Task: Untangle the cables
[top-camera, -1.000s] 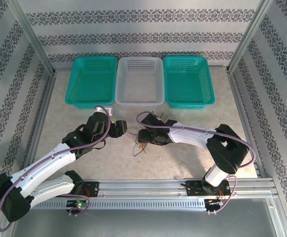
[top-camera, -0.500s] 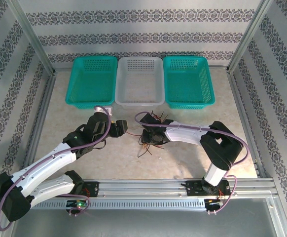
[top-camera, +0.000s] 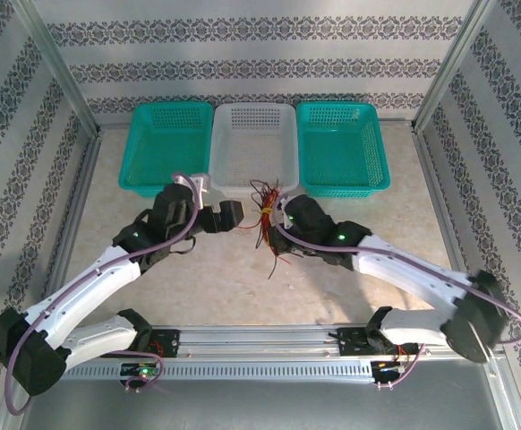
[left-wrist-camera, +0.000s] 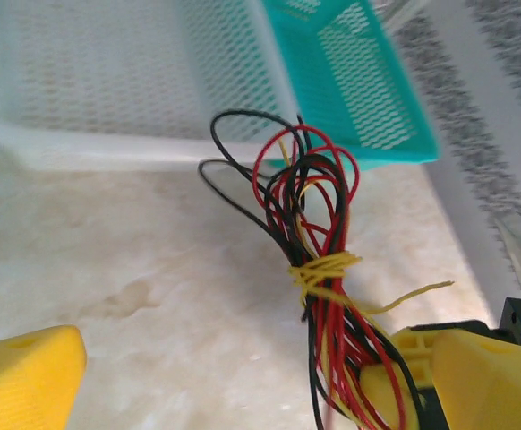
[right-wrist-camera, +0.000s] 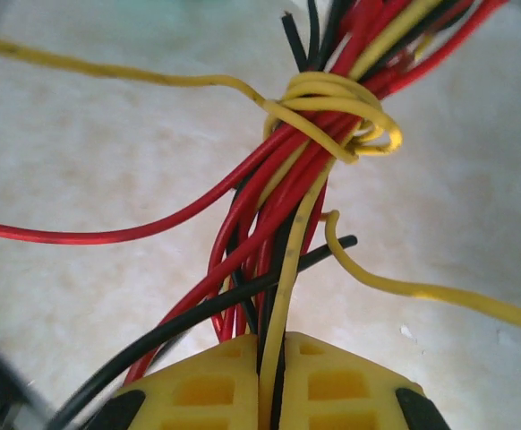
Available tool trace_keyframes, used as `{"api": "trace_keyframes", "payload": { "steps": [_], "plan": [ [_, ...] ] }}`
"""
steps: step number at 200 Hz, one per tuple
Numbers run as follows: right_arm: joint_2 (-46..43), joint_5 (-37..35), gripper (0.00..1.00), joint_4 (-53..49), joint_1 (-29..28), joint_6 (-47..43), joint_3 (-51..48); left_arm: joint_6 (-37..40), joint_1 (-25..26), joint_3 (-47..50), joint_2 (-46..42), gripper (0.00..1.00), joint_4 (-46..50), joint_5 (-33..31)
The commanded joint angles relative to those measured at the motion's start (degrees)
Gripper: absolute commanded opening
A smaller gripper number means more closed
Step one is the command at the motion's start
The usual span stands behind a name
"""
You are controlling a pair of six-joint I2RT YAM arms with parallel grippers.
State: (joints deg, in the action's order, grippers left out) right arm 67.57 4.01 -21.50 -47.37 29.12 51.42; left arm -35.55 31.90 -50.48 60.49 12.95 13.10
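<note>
The cables [top-camera: 266, 218] are a bundle of thin red, black and yellow wires, hanging just in front of the white basket. One yellow strand [right-wrist-camera: 332, 107] is wound round them like a tie. My right gripper [top-camera: 280, 219] is shut on the lower part of the bundle; in the right wrist view its yellow fingers [right-wrist-camera: 207, 390] pinch black, yellow and red strands. My left gripper [top-camera: 235, 215] stands wide open just left of the bundle. In the left wrist view the cables [left-wrist-camera: 319, 224] rise ahead of the open left gripper [left-wrist-camera: 256, 363], right of its centre.
Three baskets line the back of the table: teal [top-camera: 166, 148], white [top-camera: 253, 148], teal [top-camera: 341, 148]. Loose wire ends hang above the marble tabletop [top-camera: 332, 287]. Metal frame rails run along both sides and the near edge.
The right gripper shut on the cables and carried them up and back toward the white basket. The left gripper opened wide and rose a little.
</note>
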Motion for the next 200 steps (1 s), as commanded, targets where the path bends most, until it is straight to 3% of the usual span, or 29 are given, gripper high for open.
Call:
{"api": "trace_keyframes", "payload": {
  "steps": [1, 27, 67, 110, 183, 200],
  "plan": [
    [-4.62, 3.85, 0.03, -3.98, 0.09, -11.34, 1.17, 2.68, -2.85, -4.20, 1.74, 0.99, -4.90, 16.36],
    [-7.08, 6.63, 0.03, -6.97, 0.09, -14.69, 3.86, 6.52, -3.65, -8.31, 5.09, 0.99, -3.60, 24.75],
    [-6.30, 5.92, 0.03, -10.26, -2.05, -17.82, 7.59, 4.34, -6.72, -9.43, 10.97, 0.99, -8.31, 35.17],
    [-4.09, -5.48, 0.01, -15.39, -8.03, -22.49, 11.69, 6.64, -9.48, -11.08, 13.22, 0.99, -2.47, 36.88],
    [2.15, -13.69, 0.00, -17.26, -12.72, -26.70, 16.50, 6.55, -8.22, -7.83, 16.08, 1.00, -3.42, 42.01],
    [3.04, -14.56, 0.00, -17.08, -12.85, -26.85, 16.95, 5.17, -8.22, -7.23, 16.24, 0.91, -5.73, 42.82]
  ]
}}
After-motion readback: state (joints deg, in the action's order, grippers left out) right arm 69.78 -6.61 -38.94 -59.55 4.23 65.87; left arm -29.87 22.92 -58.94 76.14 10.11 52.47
